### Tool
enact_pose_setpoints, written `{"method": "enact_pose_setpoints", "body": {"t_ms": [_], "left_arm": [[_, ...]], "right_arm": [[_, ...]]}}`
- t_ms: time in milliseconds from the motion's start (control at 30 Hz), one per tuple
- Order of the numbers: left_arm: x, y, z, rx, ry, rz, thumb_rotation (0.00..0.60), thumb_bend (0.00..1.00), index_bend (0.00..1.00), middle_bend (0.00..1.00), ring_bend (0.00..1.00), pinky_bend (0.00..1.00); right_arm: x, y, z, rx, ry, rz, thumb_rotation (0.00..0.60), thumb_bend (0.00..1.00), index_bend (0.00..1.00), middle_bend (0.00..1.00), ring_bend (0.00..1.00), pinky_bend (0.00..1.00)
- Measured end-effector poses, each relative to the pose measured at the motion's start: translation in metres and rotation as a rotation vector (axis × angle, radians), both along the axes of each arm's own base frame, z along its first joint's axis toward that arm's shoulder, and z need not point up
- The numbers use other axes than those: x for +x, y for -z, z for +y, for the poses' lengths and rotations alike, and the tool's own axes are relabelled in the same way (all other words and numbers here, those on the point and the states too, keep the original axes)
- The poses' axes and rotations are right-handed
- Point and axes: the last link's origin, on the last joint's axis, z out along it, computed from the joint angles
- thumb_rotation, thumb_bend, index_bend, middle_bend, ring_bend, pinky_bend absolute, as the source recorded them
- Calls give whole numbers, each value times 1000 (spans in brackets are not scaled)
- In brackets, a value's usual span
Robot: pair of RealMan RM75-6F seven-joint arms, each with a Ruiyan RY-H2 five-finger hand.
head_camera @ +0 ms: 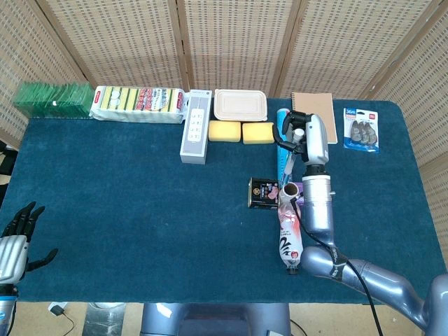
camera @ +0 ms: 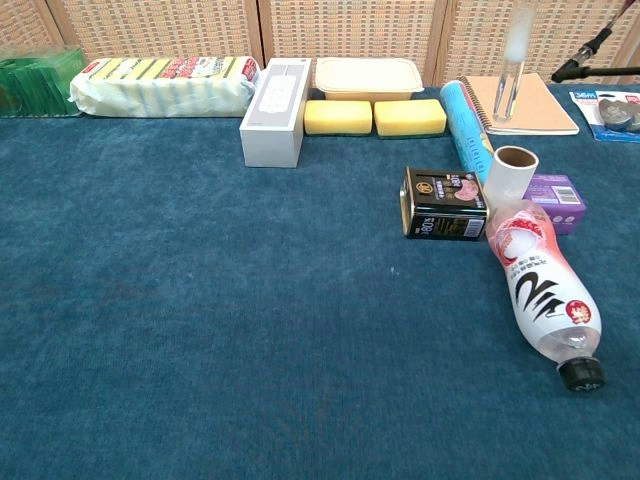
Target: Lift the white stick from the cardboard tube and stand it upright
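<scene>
The white stick hangs almost upright in the air, clear of the table, with its lower end over the notebook in the chest view. My right hand grips the stick near its top. The cardboard tube stands upright and open-topped, below and a little nearer than the stick, beside the black tin. From the head view the tube shows as a small ring left of my right forearm. My left hand is off the table's front left corner, fingers spread, holding nothing.
A plastic bottle lies on its side against the tube, and a purple box sits behind it. A blue tube, two yellow sponges, a lunch box, a power strip and a sponge pack line the back.
</scene>
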Motion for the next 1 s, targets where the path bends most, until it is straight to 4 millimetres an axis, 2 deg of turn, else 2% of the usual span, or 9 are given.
{"method": "enact_pose_setpoints", "body": {"t_ms": [333, 633, 1000], "left_arm": [[0, -2, -2, 12, -6, 5, 600, 195, 66, 0, 0, 153], [3, 3, -4, -7, 2, 10, 600, 194, 66, 0, 0, 153], [6, 6, -2, -12, -5, 15, 600, 195, 66, 1, 0, 154]], "right_arm": [[-12, 0, 1, 2, 13, 22, 600, 415, 745, 1000, 1000, 1000], [-20, 12, 1, 29, 22, 36, 600, 415, 745, 1000, 1000, 1000], [-26, 14, -6, 27, 27, 32, 600, 415, 745, 1000, 1000, 1000]]}}
